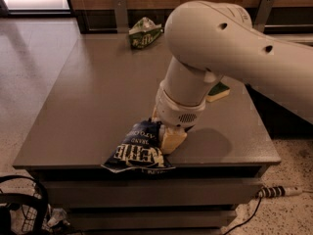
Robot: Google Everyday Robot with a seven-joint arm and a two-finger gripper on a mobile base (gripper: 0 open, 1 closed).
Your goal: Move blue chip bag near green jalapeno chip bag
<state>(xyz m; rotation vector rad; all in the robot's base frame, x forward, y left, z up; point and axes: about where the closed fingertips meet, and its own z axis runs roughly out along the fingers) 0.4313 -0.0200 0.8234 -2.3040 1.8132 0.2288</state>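
Navy-blue glossy chip bag lies at the grey table's six-o'clock edge. The cream two-finger gripper pinches its bunched top, probably to carry it toward the small green-and-white jalapeno chip bag at twelve o'clock.

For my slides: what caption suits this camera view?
Claw at the blue chip bag at the near edge of the table; green jalapeno chip bag at its far edge.

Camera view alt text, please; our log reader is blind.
A white robot arm's gripper clamps the blue chip bag at the front edge of the table. The green jalapeno chip bag lies at the far edge, a sponge beside the arm.
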